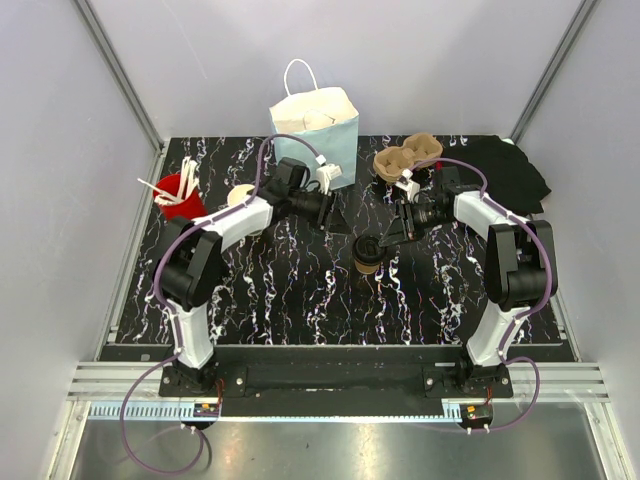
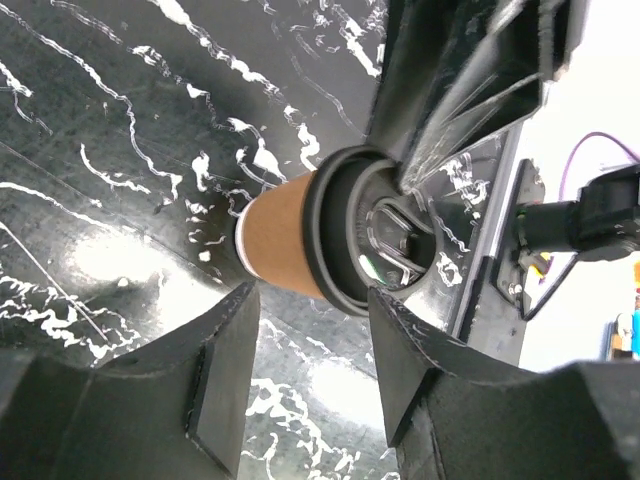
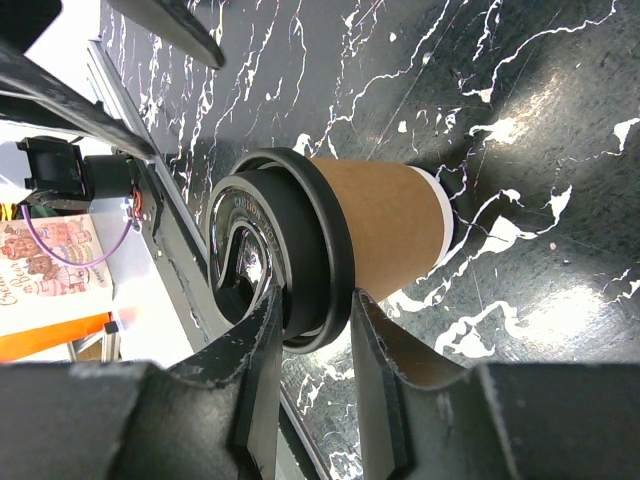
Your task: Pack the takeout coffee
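- Pinching the rim of black lid (image 3: 262, 215) on tan cup (image 3: 390, 225): right gripper (image 3: 312, 308), clamped.
- Spread apart: left gripper (image 2: 315, 305), cup just beyond it.
- Lid top partly hidden.

Cup (image 1: 367, 257) on table (image 1: 300, 290), seemingly before bag (image 1: 315, 125)

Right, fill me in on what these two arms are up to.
The right gripper is clamped on the rim of the black lid that sits on the kraft-paper cup, upright on the marbled table. The left gripper hangs beside the cup with its jaws apart, gripping nothing. The handled paper bag and the pulp cup carrier stand at the back; the cup is in neither yet.
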